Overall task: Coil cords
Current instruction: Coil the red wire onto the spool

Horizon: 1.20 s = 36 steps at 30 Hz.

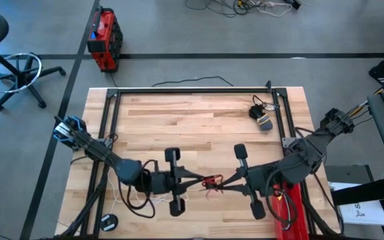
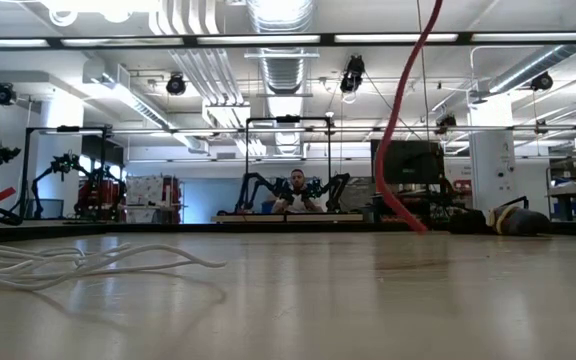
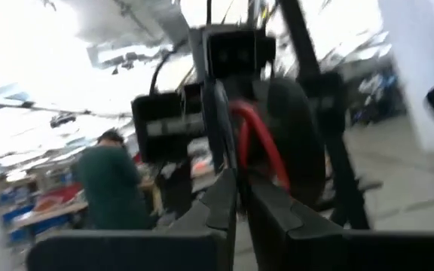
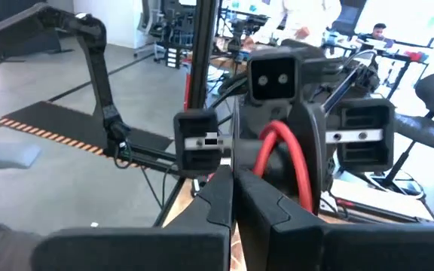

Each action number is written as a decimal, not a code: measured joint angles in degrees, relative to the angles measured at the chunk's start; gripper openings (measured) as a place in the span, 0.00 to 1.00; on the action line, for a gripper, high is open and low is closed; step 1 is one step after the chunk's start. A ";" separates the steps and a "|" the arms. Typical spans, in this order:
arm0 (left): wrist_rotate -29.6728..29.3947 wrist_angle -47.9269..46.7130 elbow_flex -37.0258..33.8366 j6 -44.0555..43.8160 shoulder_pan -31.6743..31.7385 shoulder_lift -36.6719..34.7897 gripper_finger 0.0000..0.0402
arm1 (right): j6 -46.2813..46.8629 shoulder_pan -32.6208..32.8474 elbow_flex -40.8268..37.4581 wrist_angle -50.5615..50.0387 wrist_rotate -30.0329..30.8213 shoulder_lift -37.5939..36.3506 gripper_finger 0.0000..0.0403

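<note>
- The white cord [image 2: 78,265] lies loose on the table [image 1: 199,120], left of the red cord [image 1: 212,181], awaiting its turn.
- Left gripper [image 1: 201,179] and right gripper [image 1: 223,181] meet mid-table, both clenched on the red cord, probably to shape a loop.
- A black cord [image 1: 262,113] sits farther back.

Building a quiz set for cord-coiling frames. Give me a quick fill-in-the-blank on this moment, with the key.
1. Both grippers meet mid-table on the ____ cord.
2. In the low view, the cord lying loose on the table is ____.
3. The left gripper and right gripper face each other, fingers ____ on the cord.
4. A dark coiled cord lies at the table's far ____ corner.

Missing words: red; white; shut; right
</note>
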 joint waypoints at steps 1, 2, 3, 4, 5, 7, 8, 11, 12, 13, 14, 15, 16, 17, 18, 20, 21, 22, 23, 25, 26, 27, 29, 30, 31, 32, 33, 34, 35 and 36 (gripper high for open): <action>-1.75 -0.76 -0.02 0.51 0.01 0.10 0.07 | 0.02 -0.06 0.00 0.21 0.24 -0.12 0.00; -3.51 -1.69 -0.08 0.92 0.04 0.18 0.09 | -0.02 -0.15 0.00 0.40 0.39 -0.29 0.00; -4.99 -2.49 -0.22 1.09 0.08 0.22 0.12 | -0.01 -0.17 0.00 0.39 0.64 -0.47 0.00; -5.83 -3.10 -0.28 0.87 0.15 0.24 0.14 | 0.00 -0.21 0.00 0.49 0.72 -0.69 0.00; -5.99 -3.32 -0.37 -0.02 0.19 0.24 0.16 | -0.07 -0.20 0.00 0.56 0.67 -1.02 0.00; -5.96 -4.19 -0.39 -2.19 0.49 0.22 0.21 | -0.25 -0.12 0.00 0.66 0.40 -1.62 0.00; -5.68 -4.79 -0.46 -3.34 0.67 0.22 0.24 | -0.31 -0.08 0.00 0.96 0.22 -1.84 0.00; -1.89 -6.02 -1.33 -8.05 1.92 0.22 0.31 | -1.63 -0.10 0.00 2.63 0.17 -2.10 0.00; -0.02 -5.94 -1.76 -9.40 2.41 0.22 0.33 | -1.99 -0.11 0.00 3.02 0.17 -2.11 0.00; 1.46 -5.78 -2.18 -10.80 3.00 0.22 0.36 | -2.50 -0.11 0.00 3.15 0.17 -2.11 0.00; 2.37 -5.59 -2.54 -12.16 3.58 0.27 0.38 | -2.90 -0.12 0.00 3.15 0.18 -2.10 0.00; 2.92 -5.12 -2.93 -13.45 4.06 0.41 0.40 | -2.99 -0.16 0.00 3.15 0.12 -2.09 0.00; 3.60 -4.83 -3.27 -14.63 4.58 0.62 0.42 | -3.02 -0.27 0.00 3.11 0.00 -2.09 0.00; 4.27 -4.76 -3.49 -15.84 5.09 1.00 0.44 | -3.18 -0.38 0.01 3.11 -0.12 -2.07 0.00; 5.84 -4.71 -3.67 -16.90 5.56 1.47 0.45 | -3.42 -0.41 0.02 3.05 -0.20 -2.07 0.00; 9.12 -4.76 -3.73 -18.72 6.25 2.70 0.48 | -3.59 -0.44 0.01 2.97 -0.19 -2.07 0.00; 10.73 -4.47 -3.72 -19.41 6.57 3.46 0.48 | -3.71 -0.49 0.00 2.91 -0.18 -2.05 0.00; 11.76 -4.22 -3.54 -19.77 6.78 4.22 0.49 | -3.74 -0.50 0.00 2.87 -0.17 -2.04 0.00; 12.73 -3.75 -3.36 -19.86 6.97 4.91 0.49 | -3.75 -0.50 0.00 2.79 -0.15 -2.04 0.00; 14.12 -2.59 -3.26 -19.86 7.21 6.11 0.49 | -3.84 -0.48 0.00 2.47 -0.18 -2.05 0.00; 14.48 -1.80 -3.26 -19.88 7.21 6.59 0.49 | -3.85 -0.48 0.02 2.28 -0.20 -2.05 0.00; 15.28 -1.17 -3.26 -19.86 7.27 7.03 0.48 | -3.84 -0.48 0.02 1.91 -0.20 -2.05 0.00; 15.76 -0.03 -3.21 -19.91 7.34 7.77 0.46 | -3.84 -0.48 0.02 1.36 -0.20 -2.02 0.00; 15.73 0.39 -3.21 -20.34 7.51 8.08 0.45 | -3.79 -0.48 0.02 1.13 -0.20 -2.02 0.00; 15.60 1.00 -3.19 -21.06 7.74 8.35 0.44 | -3.61 -0.48 0.02 1.04 -0.20 -2.02 0.00; 15.26 1.52 -3.18 -22.01 8.05 8.57 0.43 | -3.50 -0.50 0.02 1.02 -0.18 -2.02 0.00; 15.17 2.08 -3.18 -23.00 8.45 8.79 0.42 | -3.50 -0.54 0.02 1.04 -0.18 -2.02 0.00; 15.45 2.98 -3.16 -23.88 8.85 9.13 0.41 | -3.49 -0.54 0.02 1.03 -0.20 -2.02 0.00; 16.14 3.43 -3.13 -24.65 9.18 9.44 0.40 | -3.48 -0.54 0.02 1.02 -0.19 -2.02 0.00; 16.60 3.82 -3.13 -25.16 9.39 9.75 0.39 | -3.49 -0.56 0.02 1.02 -0.18 -2.02 0.00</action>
